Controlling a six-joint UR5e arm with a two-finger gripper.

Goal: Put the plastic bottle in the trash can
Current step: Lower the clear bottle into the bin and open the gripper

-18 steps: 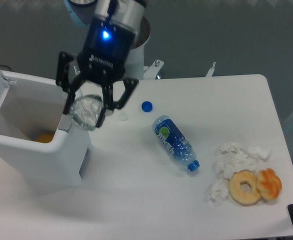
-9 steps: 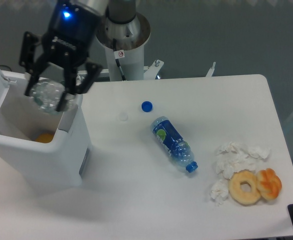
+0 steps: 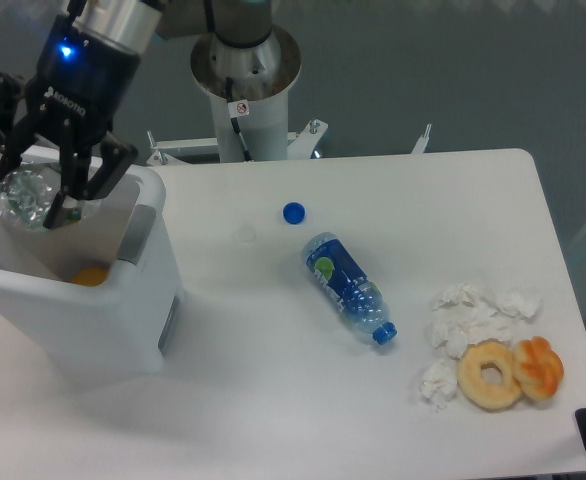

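What changed: over the last second the black two-finger gripper swung left from the table side of the bin to right above its opening, carrying its load the whole way.
Gripper: was clamped around the small clear colourless plastic bottle, fingers either side of it.
Bottle spot: was hanging over the far-left part of the big white rectangular plastic trash can, inside its rim line, not dropped yet.
In the can: something orange was already sitting at the bottom.
Left alone: the blue-label bottle with the blue cap lay mid-table, a loose blue cap just beyond it, crumpled white tissues and two donuts at the near right.
What it meant: pretty much done I'd say, only letting go was left.
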